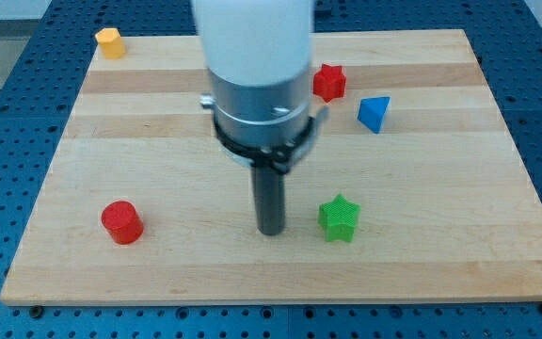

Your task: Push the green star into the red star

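Rod down on the wooden surface (497,235), my tip (271,231) planted just left of the green star (340,217) — close but apart, a sliver of bare wood between. No claw on this rig, so nothing to open or clench; just a plain rod end, touching no block.

Green star sits near-centre, a bit right, well back from the near edge. Red star (328,82) far off toward the back, roughly straight beyond the green one, partly tucked beside the arm housing. Blue block (374,114), wedge-like, just right of the red star — near the line of travel.

Handling guess: small plastic piece, light, rigid, prob. slides easily on smooth wood. Star points mean an off-centre shove would likely spin it or let it slip off the rod. Best contact looks like the near face, between two points, pushing away toward the back. From the left side, as now, a push would send it right — wrong way. Needs a swing round to the near side first.

Room: plenty of open wood near and right of the green star for that. Lane to the red star clear, blue block aside. Red cylinder (121,222) near-left and orange block (110,42) far-left corner — both well out of it.
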Motion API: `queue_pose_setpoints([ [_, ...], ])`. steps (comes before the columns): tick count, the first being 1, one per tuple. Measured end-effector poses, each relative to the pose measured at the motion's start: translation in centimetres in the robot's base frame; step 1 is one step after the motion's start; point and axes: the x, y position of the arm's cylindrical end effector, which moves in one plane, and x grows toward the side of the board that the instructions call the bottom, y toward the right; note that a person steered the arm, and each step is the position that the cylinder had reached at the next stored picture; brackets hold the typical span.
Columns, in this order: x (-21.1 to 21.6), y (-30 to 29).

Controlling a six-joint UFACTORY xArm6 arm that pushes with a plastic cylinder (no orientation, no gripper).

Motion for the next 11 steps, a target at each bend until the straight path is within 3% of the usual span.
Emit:
queue_pose_setpoints([
  [1, 2.3, 2.6],
  [3, 0.0, 11.3],
  [4, -1.7, 12.0],
  [8, -6.4, 2.4],
  [11, -13.0, 3.7],
])
